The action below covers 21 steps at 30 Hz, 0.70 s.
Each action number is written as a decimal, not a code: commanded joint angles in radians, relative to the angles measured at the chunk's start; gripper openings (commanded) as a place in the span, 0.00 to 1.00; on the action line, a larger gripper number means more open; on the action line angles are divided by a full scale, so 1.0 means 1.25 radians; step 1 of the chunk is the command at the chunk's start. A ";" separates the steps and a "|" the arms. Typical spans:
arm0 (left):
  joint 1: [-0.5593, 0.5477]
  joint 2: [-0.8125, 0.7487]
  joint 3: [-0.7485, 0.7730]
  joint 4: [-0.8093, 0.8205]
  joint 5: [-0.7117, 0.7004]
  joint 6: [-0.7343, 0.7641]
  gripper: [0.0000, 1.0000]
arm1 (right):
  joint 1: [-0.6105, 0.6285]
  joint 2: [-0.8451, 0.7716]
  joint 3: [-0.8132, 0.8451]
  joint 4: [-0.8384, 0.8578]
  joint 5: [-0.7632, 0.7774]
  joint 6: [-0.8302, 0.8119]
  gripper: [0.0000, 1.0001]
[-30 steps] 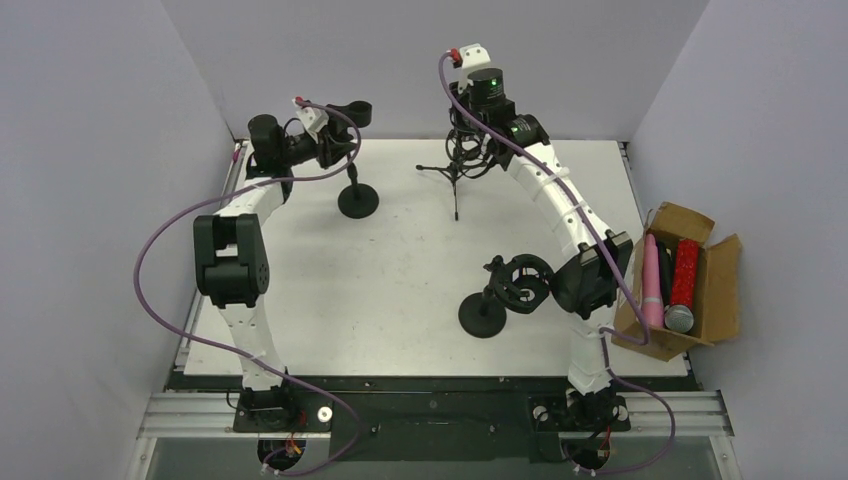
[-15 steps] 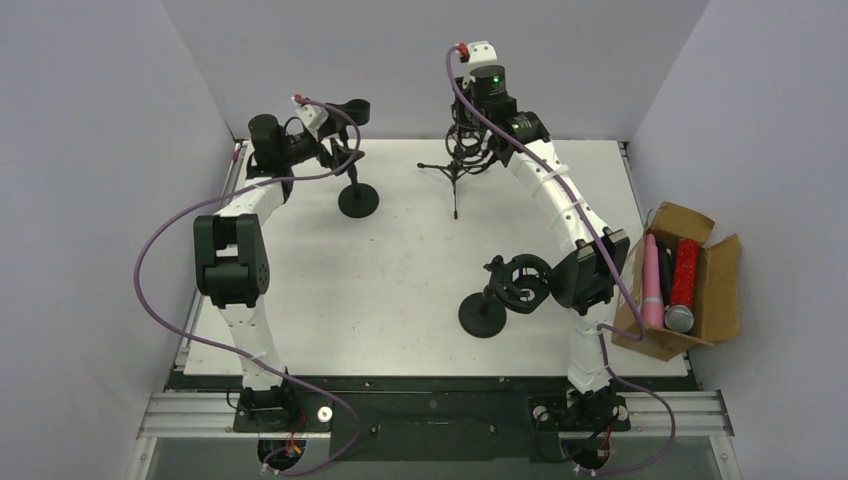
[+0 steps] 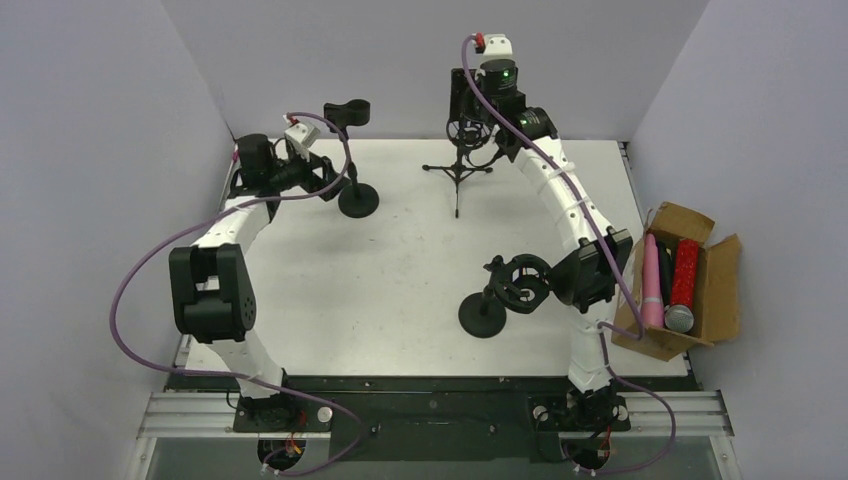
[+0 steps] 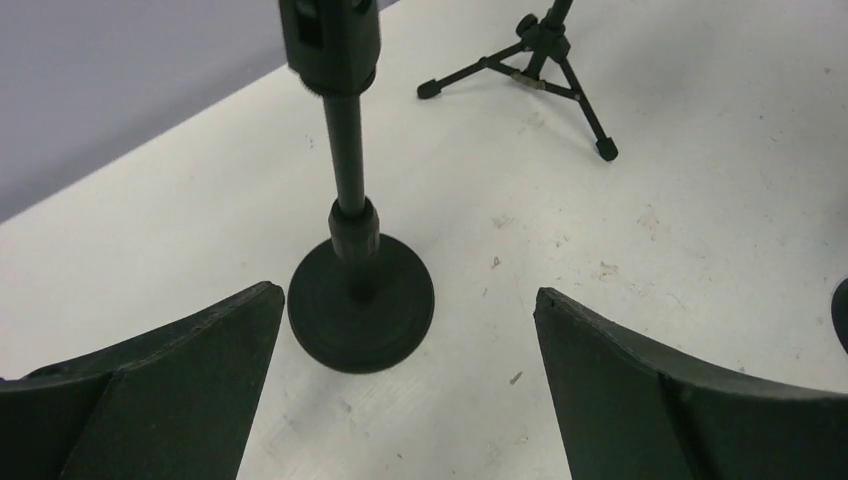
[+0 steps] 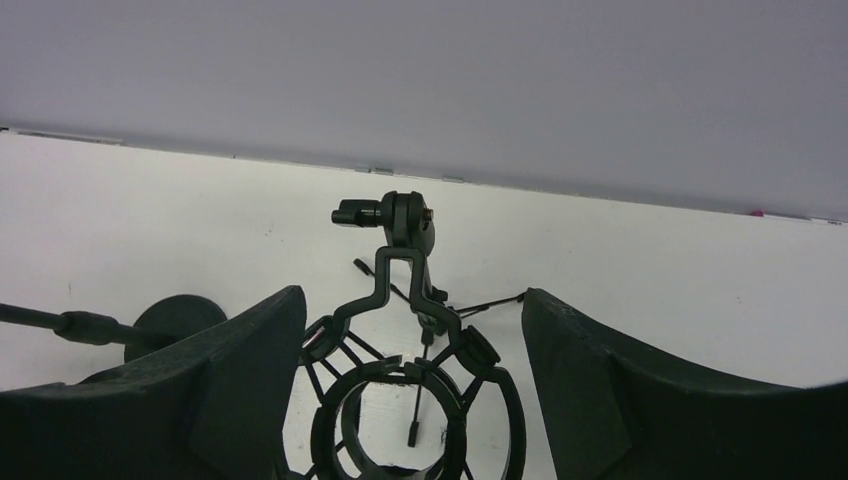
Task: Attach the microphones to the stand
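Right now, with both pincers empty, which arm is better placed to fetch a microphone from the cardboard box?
Right. The cardboard box with the microphones sits at the table's right edge, beside the right arm. The left pincer is open by the far-left stand, across the table. The right pincer is open too.

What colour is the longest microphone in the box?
The microphone is pink; the top view shows it best.
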<state>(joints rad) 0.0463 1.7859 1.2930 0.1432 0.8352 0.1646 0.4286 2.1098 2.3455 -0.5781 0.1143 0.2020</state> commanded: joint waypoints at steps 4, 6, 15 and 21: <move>0.006 -0.151 -0.026 -0.229 -0.121 0.023 0.96 | 0.030 -0.213 -0.145 0.015 0.139 -0.007 0.83; 0.009 -0.192 -0.047 -0.283 -0.128 0.051 0.96 | 0.032 -0.314 -0.263 0.038 0.160 0.005 0.84; 0.010 -0.245 -0.028 -0.591 -0.101 0.115 0.96 | 0.113 -0.658 -0.623 -0.078 0.068 -0.007 0.85; 0.000 -0.317 -0.094 -0.577 -0.082 0.178 0.96 | 0.239 -0.729 -0.681 -0.220 0.013 -0.029 0.86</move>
<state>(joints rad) 0.0502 1.4830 1.2072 -0.5385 0.6945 0.3134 0.6441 1.1969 1.5249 -0.7177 0.1844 0.1902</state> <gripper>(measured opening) 0.964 0.855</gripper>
